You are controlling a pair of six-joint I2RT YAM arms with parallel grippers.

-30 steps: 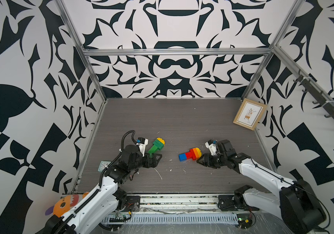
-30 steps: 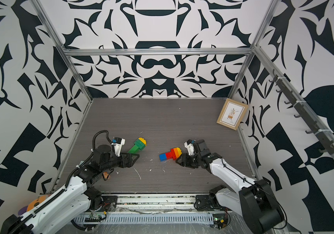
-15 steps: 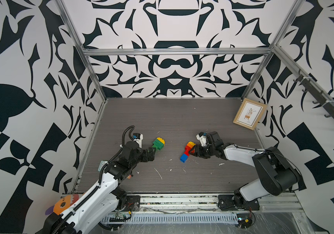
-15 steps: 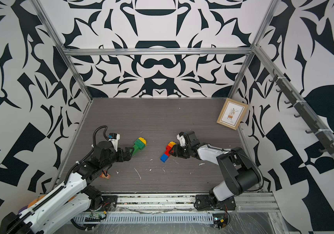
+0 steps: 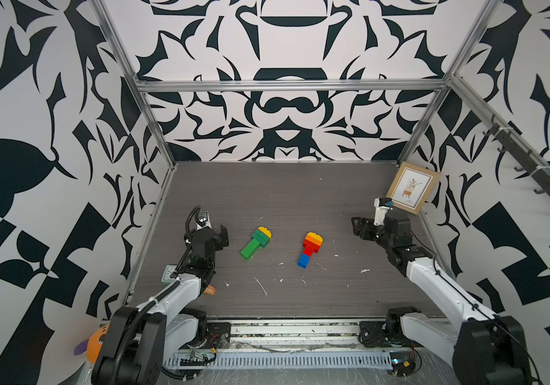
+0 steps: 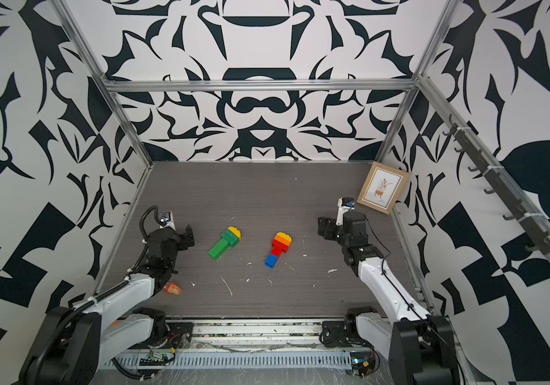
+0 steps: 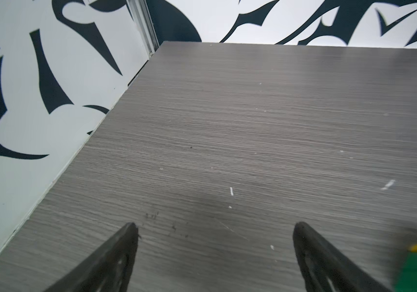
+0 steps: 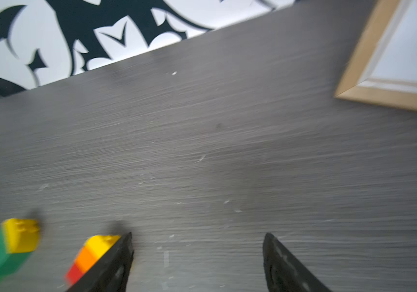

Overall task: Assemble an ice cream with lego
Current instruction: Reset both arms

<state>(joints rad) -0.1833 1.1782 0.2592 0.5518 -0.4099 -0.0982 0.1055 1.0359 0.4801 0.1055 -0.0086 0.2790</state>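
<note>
1. The grey table (image 5: 300,186) is sitting in a patterned booth, with a picture frame (image 5: 412,190) leaning at its edge.
2. Two lego builds are lying flat: the red-orange-blue stack (image 5: 310,248) nearer the frame, the green-yellow stack (image 5: 255,242) farther off.
3. Both left gripper (image 7: 215,226) and right gripper (image 8: 197,235) are gaping wide, empty.
4. No loose bricks or containers are showing, so I'm guessing it's basically done.

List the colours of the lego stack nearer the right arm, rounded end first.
Yellow, orange, red, blue; the stack shows best in a top view.
</note>
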